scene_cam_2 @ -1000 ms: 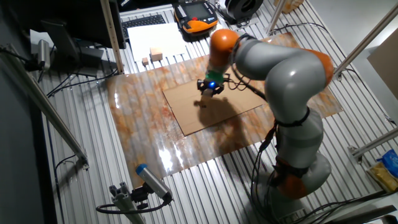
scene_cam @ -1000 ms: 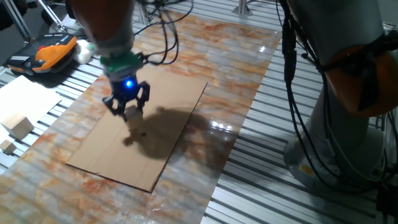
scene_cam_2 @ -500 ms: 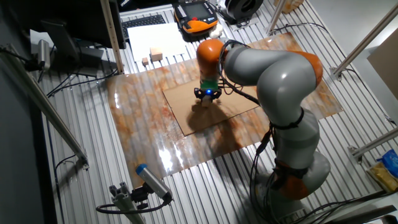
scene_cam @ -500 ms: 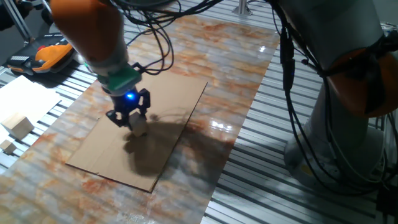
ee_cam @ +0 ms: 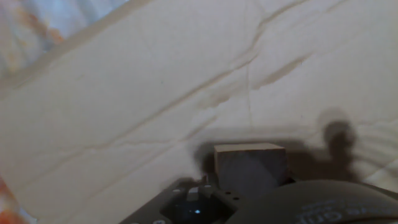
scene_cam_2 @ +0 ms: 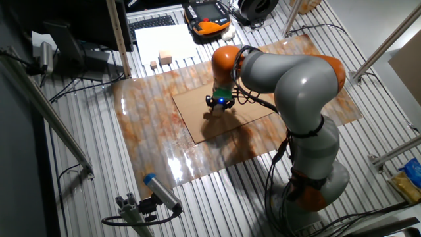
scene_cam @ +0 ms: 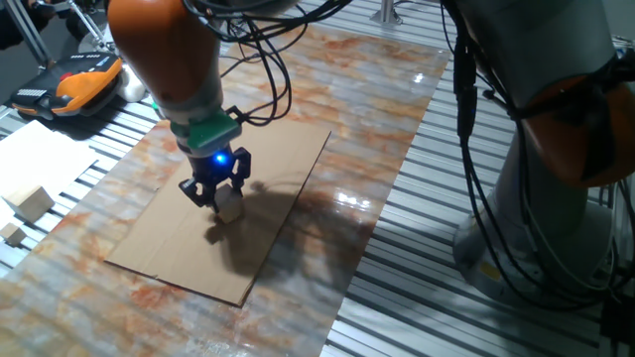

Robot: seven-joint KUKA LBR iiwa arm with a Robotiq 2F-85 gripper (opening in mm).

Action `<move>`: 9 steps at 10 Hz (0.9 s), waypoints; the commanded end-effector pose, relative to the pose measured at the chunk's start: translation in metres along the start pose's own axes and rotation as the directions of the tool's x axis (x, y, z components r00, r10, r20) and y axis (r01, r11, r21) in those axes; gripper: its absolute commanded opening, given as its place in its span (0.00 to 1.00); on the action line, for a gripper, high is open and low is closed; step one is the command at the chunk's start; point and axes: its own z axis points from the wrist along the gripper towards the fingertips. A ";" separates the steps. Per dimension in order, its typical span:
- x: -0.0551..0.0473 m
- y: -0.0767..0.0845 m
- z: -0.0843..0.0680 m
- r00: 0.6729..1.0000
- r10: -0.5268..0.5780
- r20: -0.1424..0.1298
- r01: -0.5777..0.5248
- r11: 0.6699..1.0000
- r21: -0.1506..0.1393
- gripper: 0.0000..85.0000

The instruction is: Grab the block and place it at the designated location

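My gripper [scene_cam: 222, 194] is low over the brown cardboard sheet [scene_cam: 283, 159], its fingers shut on the small tan wooden block [scene_cam: 230, 206]. The block's underside is at or just above the sheet. In the hand view the block [ee_cam: 250, 165] sits between the fingers against the cardboard [ee_cam: 137, 81]. A blurred dark round spot [ee_cam: 336, 132] lies just right of it; I cannot tell whether it is the marked dot or a shadow. The dot does not show in either fixed view, where the gripper [scene_cam_2: 220, 104] covers the middle of the sheet [scene_cam_2: 194, 122].
A larger pale wooden cube [scene_cam: 33, 201] and a tiny wooden block [scene_cam: 12, 233] lie off the left of the marbled mat, next to white paper [scene_cam: 40, 149]. An orange-and-black pendant [scene_cam: 84, 79] lies at the back left. The robot's base [scene_cam: 556, 188] stands at the right.
The gripper has moved down and a little right with the block in it, from above the sheet to just over its middle. The dark dot seen one second ago is now covered.
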 end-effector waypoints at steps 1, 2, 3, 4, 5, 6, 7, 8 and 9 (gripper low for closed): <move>0.000 0.000 -0.001 1.000 0.004 0.003 -0.004 1.000 0.001 0.40; -0.001 0.000 -0.002 1.000 0.013 0.009 -0.013 1.000 0.001 0.40; -0.002 0.001 -0.002 1.000 0.025 0.008 -0.025 1.000 -0.007 0.60; -0.001 0.002 -0.003 0.999 0.034 0.008 -0.034 0.999 -0.013 0.60; -0.002 0.003 -0.003 0.999 0.039 0.010 -0.039 0.999 -0.013 0.60; -0.001 0.003 -0.008 0.999 0.038 0.011 -0.038 0.999 -0.010 0.60; -0.004 0.001 -0.022 0.999 0.028 -0.017 -0.028 0.999 -0.021 0.60; -0.005 0.002 -0.033 0.998 0.039 -0.046 -0.041 0.998 -0.045 0.60; -0.006 0.003 -0.034 0.999 0.038 -0.034 -0.039 0.999 -0.024 0.60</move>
